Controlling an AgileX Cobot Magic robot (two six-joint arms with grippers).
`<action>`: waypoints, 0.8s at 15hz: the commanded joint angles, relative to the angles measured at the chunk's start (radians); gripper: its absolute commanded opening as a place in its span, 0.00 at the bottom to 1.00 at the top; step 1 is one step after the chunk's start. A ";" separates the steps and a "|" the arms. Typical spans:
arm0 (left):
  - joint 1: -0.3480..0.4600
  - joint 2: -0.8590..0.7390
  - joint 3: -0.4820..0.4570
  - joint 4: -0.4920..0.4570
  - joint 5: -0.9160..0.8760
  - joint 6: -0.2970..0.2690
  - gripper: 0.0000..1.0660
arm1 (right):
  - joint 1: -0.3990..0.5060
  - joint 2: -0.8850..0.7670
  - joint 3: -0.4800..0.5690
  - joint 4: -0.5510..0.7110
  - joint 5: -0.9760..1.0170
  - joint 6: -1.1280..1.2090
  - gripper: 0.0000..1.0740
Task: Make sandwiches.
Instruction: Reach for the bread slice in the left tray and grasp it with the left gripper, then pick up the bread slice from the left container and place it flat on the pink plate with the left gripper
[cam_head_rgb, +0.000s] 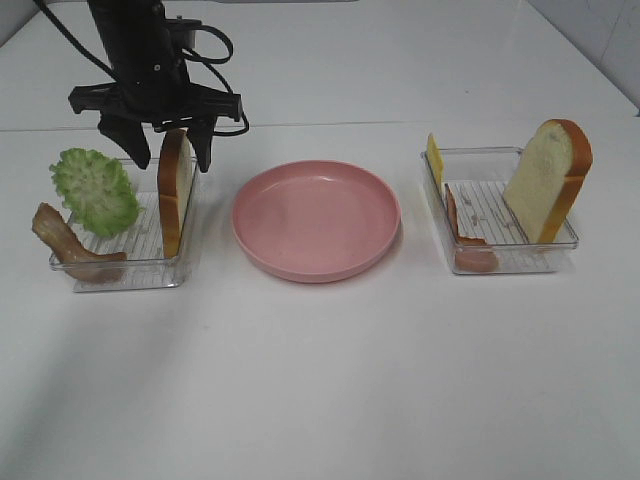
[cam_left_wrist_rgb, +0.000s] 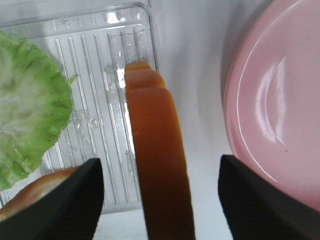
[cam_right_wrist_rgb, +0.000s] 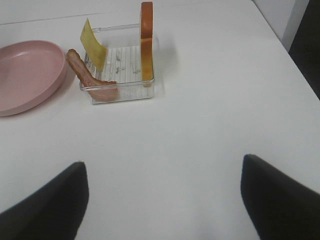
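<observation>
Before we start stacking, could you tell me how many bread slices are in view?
2. One slice stands upright in the left tray; the other slice leans in the right tray.

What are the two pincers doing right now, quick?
Left pincer: open, astride the bread slice, not gripping it.
Right pincer: open, holding nothing.

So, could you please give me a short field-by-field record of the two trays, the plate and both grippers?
left tray: lettuce, left meat strip, left bread slice on edge
pink plate: empty, between the trays
right tray: cheese square, right meat strip, right bread slice leaning
left gripper: open, fingers straddling the left bread slice, gaps visible
right gripper: open, above the table, holding nothing
</observation>
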 joint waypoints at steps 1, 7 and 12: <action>-0.002 0.005 -0.007 0.011 0.063 0.002 0.37 | -0.005 -0.013 0.003 -0.002 0.001 -0.002 0.73; 0.000 0.003 -0.024 0.003 0.074 0.004 0.00 | -0.005 -0.013 0.003 -0.002 0.001 -0.002 0.73; 0.002 -0.193 -0.025 -0.130 0.073 0.102 0.00 | -0.005 -0.013 0.003 -0.002 0.001 -0.002 0.73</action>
